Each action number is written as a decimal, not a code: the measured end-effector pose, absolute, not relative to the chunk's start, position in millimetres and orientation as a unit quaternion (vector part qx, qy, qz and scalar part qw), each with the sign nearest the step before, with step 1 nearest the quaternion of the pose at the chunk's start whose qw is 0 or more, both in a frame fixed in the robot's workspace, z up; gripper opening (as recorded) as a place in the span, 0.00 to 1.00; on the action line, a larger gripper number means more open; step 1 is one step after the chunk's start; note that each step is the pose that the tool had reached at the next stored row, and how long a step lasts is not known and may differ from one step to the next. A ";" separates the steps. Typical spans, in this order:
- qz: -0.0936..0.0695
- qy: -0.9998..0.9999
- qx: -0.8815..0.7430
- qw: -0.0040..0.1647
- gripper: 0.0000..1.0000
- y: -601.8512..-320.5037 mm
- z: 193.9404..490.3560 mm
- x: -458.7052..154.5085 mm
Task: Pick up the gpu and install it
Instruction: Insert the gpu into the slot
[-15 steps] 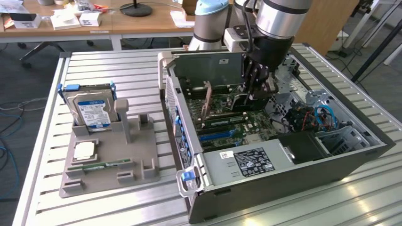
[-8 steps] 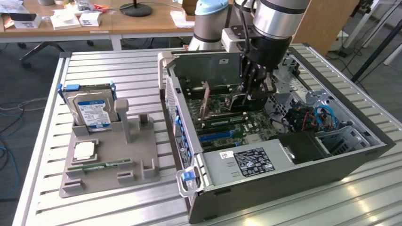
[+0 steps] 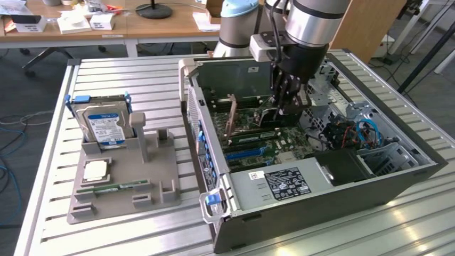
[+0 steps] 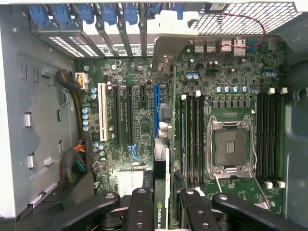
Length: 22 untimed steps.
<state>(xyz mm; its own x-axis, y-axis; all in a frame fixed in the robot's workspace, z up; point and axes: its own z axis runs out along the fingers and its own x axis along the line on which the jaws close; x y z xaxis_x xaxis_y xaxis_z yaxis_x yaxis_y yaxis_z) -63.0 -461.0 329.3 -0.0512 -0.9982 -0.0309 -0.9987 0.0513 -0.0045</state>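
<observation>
- Slatted metal table (image 3: 121,80): carries a grey fixture tray toward its edge on the exterior view's left and an open computer case toward the exterior view's right.
- Grey fixture tray (image 3: 135,170): lies flat on the table, apart from the case.
- Hard drive (image 3: 105,124): silver with a blue-and-white label. It stands upright at the tray's far corner on the exterior view's left.
- Processor chip (image 3: 95,170): square, lying flat by the tray's edge on the exterior view's left, just nearer than the hard drive.
- Memory stick (image 3: 114,188): narrow and green, lying flat close to the tray's near edge.
- Computer case (image 3: 320,213): lies on its side with the side panel off and the interior facing up.
- Motherboard (image 4: 231,72): green, covering the case floor, with an empty processor socket (image 4: 230,147) between banks of memory slots.
- Power supply (image 3: 281,184): silver box with a black label, at the case's near corner.
- Gripper (image 3: 288,109): reaches down into the case over the motherboard, its black fingers (image 4: 142,209) pinching the gpu from both sides.
- gpu (image 4: 161,183): seen edge-on between the fingers, upright over the board and in line with the blue expansion slot (image 4: 156,108). Its metal bracket (image 4: 171,50) is near the case's rear wall, by the blue latches (image 4: 103,12). Whether it is seated in the slot cannot be told.
</observation>
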 end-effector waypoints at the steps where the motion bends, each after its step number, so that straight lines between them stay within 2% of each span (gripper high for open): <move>1: 0.009 0.725 -0.689 0.013 0.26 -461.0 328.1 -63.0; 22: 0.009 0.725 -0.689 0.013 0.26 -461.1 320.0 -66.4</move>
<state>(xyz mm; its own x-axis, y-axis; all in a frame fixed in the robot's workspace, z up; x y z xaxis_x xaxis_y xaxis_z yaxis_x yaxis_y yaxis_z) -66.4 -461.1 320.0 -0.0511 -0.9982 -0.0308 -0.9987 0.0513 -0.0049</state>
